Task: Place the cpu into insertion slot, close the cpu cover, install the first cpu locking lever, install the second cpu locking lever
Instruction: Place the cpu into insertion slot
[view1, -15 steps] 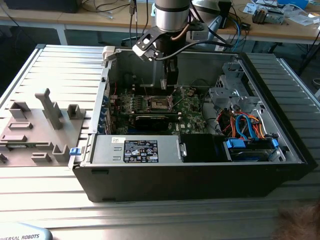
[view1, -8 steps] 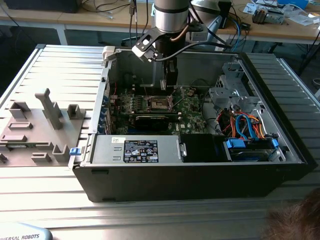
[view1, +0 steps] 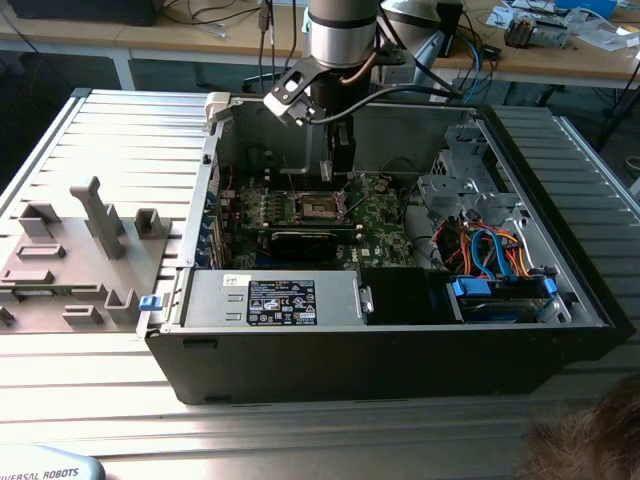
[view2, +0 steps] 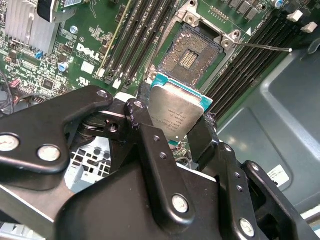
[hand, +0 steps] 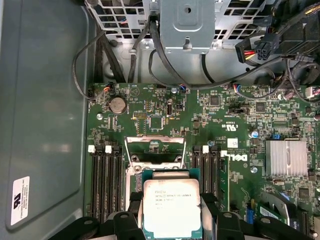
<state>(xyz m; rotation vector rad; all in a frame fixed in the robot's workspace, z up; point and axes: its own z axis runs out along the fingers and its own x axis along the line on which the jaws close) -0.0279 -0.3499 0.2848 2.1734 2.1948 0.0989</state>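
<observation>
My gripper (view1: 338, 165) reaches down into the open computer case and is shut on the cpu (view2: 177, 112), a small square chip with a silver-grey top and green edge, also seen at cpu (hand: 171, 205). One black finger (view2: 145, 135) presses each of two opposite edges. The chip hangs tilted just above the insertion slot (view2: 192, 52), whose dark pin field lies bare inside a silver rim; in the exterior view the insertion slot (view1: 318, 207) sits mid-motherboard below the gripper. The cpu cover (hand: 153, 149) stands swung up beyond the chip. A thin locking lever (view2: 262, 47) sticks out sideways, unlatched.
Long memory slots (hand: 106, 180) flank the socket on both sides. A finned heatsink (hand: 285, 157), a black card (view1: 305, 240), a drive cage (view1: 465, 175) and cables (view1: 490, 250) crowd the case. A grey fixture (view1: 95, 225) stands on the table at the exterior view's left.
</observation>
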